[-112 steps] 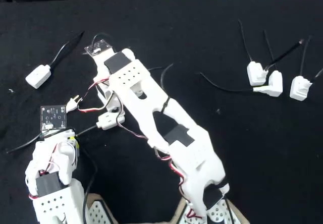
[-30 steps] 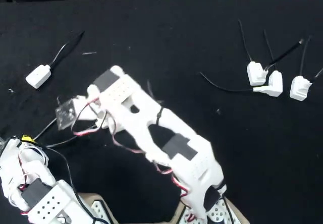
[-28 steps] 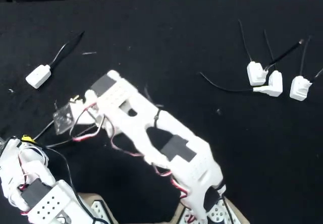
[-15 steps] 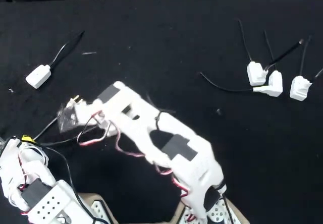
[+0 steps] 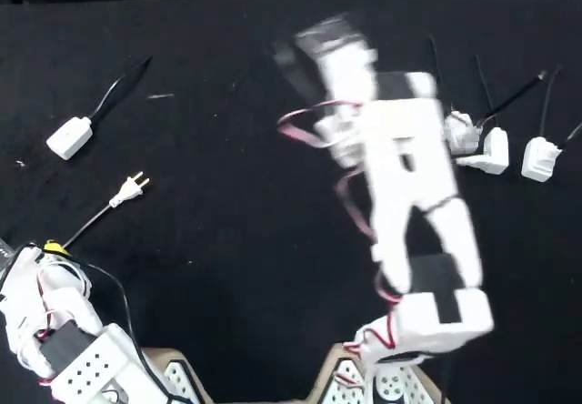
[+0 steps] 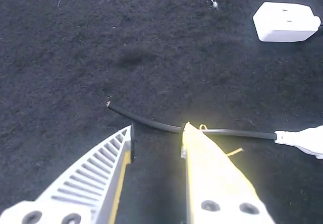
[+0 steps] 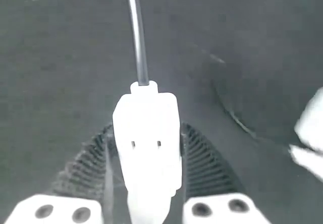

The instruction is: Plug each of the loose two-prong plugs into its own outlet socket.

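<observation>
In the right wrist view my right gripper is shut on a white outlet socket with two slots, its cable running away from the fingers. From above, that gripper is a blur over the table's far middle. A loose two-prong plug lies at the left on the cloth, its black cable trailing toward my left gripper. The left gripper is open, its fingers straddling that cable low over the cloth. Another white socket lies farther left.
Three white socket or plug pieces with black cables lie at the far right, close beside the right arm. The table is covered in black cloth.
The right arm has swung from the left side of the table up and to the right, carrying the socket. The two-prong plug now lies uncovered at the left. The left arm has moved a short way and risen slightly.
</observation>
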Robot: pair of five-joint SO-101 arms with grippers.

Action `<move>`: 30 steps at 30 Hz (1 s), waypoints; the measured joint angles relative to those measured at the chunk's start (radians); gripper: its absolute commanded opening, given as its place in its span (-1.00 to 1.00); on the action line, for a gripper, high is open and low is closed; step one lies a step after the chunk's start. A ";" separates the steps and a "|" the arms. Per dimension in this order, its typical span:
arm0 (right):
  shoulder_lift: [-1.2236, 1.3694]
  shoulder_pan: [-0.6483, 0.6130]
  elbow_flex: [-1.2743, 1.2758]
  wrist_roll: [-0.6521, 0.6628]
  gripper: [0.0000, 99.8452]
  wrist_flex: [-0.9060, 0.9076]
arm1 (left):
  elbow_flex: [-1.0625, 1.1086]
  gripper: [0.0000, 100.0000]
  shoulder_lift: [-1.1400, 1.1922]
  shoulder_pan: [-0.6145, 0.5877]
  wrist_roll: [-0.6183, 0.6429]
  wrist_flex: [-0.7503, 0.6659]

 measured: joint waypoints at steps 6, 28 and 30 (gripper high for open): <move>0.000 0.164 0.000 -0.015 -0.97 0.006 | 0.000 -0.66 0.000 0.048 0.000 0.000; 0.582 0.178 -0.423 -0.224 -0.43 -0.104 | 0.000 -0.66 0.000 0.069 0.000 0.002; 0.618 0.178 -0.506 -0.224 -0.37 -0.025 | 0.000 -0.66 0.000 0.069 0.000 0.002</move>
